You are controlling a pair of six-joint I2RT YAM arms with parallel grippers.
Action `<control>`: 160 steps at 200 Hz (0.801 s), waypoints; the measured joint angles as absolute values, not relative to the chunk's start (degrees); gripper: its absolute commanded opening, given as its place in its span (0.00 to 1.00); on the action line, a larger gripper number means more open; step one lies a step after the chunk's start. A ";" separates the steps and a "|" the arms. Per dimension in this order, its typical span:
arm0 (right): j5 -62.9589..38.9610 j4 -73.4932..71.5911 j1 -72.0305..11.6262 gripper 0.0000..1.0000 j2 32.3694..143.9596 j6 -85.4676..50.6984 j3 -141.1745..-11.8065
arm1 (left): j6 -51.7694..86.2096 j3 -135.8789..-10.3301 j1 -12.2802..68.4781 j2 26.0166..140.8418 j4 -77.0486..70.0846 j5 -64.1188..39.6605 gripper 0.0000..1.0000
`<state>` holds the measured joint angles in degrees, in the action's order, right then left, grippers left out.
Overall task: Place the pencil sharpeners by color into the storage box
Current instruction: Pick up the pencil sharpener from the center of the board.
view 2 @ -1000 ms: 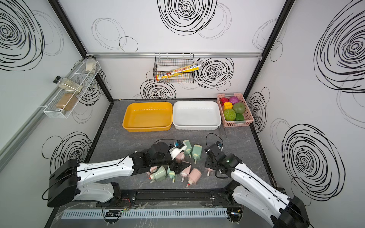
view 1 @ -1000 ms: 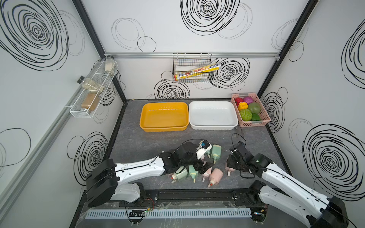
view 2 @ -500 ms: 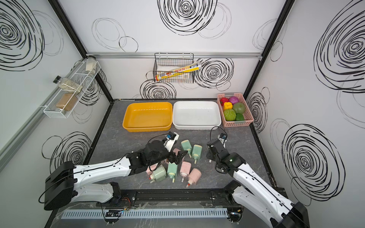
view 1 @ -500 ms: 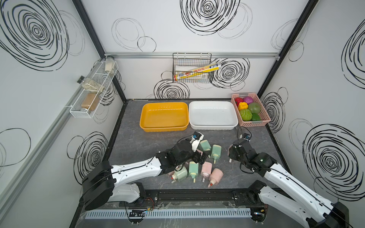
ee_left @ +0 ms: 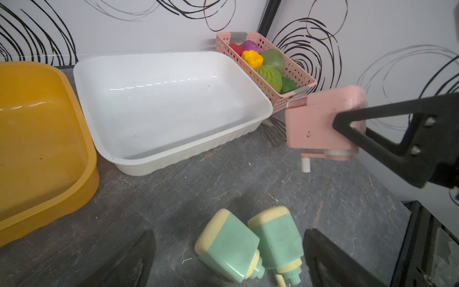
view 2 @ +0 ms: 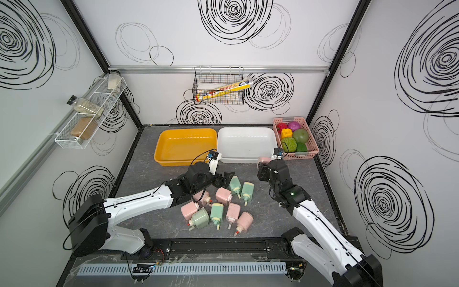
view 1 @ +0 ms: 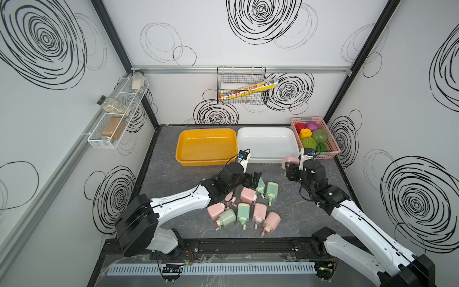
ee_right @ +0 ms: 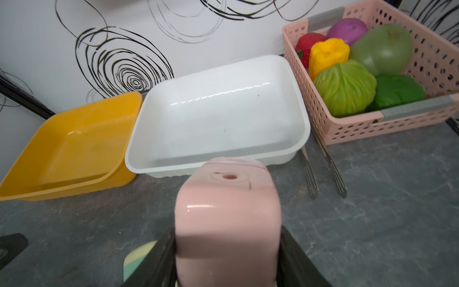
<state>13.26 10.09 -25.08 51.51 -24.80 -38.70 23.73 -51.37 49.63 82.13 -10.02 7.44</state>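
Observation:
My right gripper [view 1: 289,166] is shut on a pink pencil sharpener [ee_right: 227,218], held in the air just in front of the white storage box [view 1: 268,141], near its right corner. The yellow storage box [view 1: 206,144] stands to its left; both are empty. My left gripper [ee_left: 228,238] hangs open over two mint green sharpeners [ee_left: 228,246] [ee_left: 278,233] lying side by side, touching neither. Several more pink and green sharpeners [view 1: 243,211] lie clustered on the table nearer the front. One pink sharpener [view 1: 229,198] is partly hidden under the left arm.
A pink basket [view 1: 332,149] of toy vegetables stands right of the white box. Two metal utensils [ee_right: 330,169] lie between them. A wire basket [view 1: 242,87] hangs on the back wall and a spice rack [view 1: 116,116] on the left wall.
The right gripper has carried the pink sharpener up and away from the pile toward the white box. The left gripper has drawn back from the cluster to above the two green sharpeners, still open.

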 measured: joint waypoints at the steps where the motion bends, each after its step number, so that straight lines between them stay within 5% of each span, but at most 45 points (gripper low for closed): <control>1: 12.99 9.87 -24.93 0.00 51.62 -24.64 -38.70 | 23.86 -51.51 49.58 82.24 -9.91 7.44 0.99; 160: -10.26 8.23 -11.92 0.00 91.26 -5.48 -66.57 | 30.68 -66.89 40.80 97.47 0.08 14.20 0.99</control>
